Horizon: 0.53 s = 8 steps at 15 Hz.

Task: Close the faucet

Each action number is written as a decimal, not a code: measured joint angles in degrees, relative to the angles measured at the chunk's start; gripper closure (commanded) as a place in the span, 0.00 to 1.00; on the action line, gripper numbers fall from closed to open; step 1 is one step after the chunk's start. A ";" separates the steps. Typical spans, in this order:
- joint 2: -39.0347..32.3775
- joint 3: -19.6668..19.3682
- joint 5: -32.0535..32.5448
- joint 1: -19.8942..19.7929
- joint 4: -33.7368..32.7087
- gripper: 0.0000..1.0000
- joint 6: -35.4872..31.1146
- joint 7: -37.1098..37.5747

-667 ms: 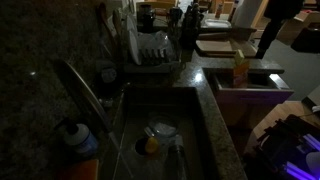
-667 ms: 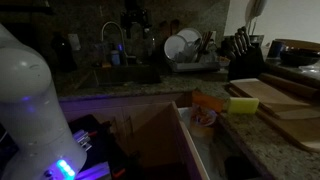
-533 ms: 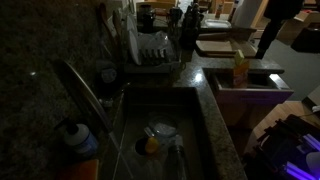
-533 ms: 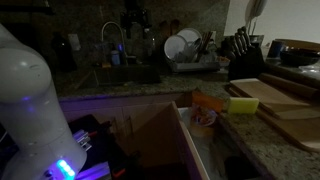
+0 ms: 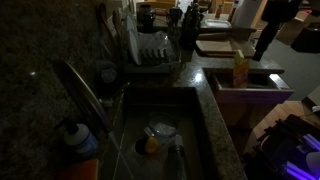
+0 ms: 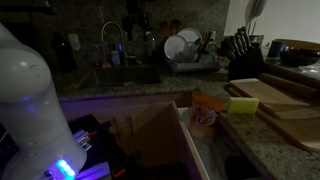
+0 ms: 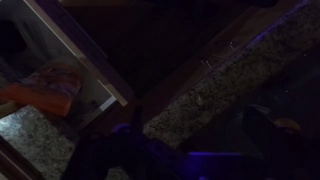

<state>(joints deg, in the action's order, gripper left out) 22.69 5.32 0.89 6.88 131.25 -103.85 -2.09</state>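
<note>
The scene is very dark. The faucet (image 5: 78, 85) is a long, arched, dull silver spout that reaches from the left over the sink (image 5: 200, 105). It also shows in an exterior view (image 6: 112, 32) at the back of the counter. A thin pale line like a water stream drops from its tip into the basin. My white arm (image 6: 25, 100) fills the left foreground, far from the faucet. The wrist view shows a granite counter edge (image 7: 200, 90), the open drawer with an orange package in it, and dark shapes below, so the jaws cannot be made out.
A black-topped bottle (image 5: 75, 135) stands by the faucet base. A dish rack with pale dishes (image 5: 150, 50) (image 6: 188, 48) sits beyond the sink. A drawer (image 6: 195, 130) hangs open below the counter. Cutting boards (image 6: 280, 100) and a knife block (image 6: 240, 55) stand nearby.
</note>
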 measured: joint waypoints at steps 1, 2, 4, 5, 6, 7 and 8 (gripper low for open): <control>-1.45 -0.37 -1.79 0.13 1.34 0.00 -1.30 -1.03; -3.43 -0.51 -4.12 0.47 2.88 0.00 -3.15 -2.71; -8.29 -0.03 -8.81 2.38 5.40 0.00 -7.44 -6.43; -10.87 0.70 -11.11 3.83 6.26 0.00 -9.62 -8.17; -13.35 1.75 -13.20 5.35 6.77 0.00 -11.79 -9.73; -15.73 3.30 -14.43 6.95 7.10 0.00 -14.84 -11.06; -17.95 5.17 -14.67 8.48 7.36 0.00 -18.78 -11.45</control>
<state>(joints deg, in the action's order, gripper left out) 4.74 10.49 -13.78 15.37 138.60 -122.63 -13.53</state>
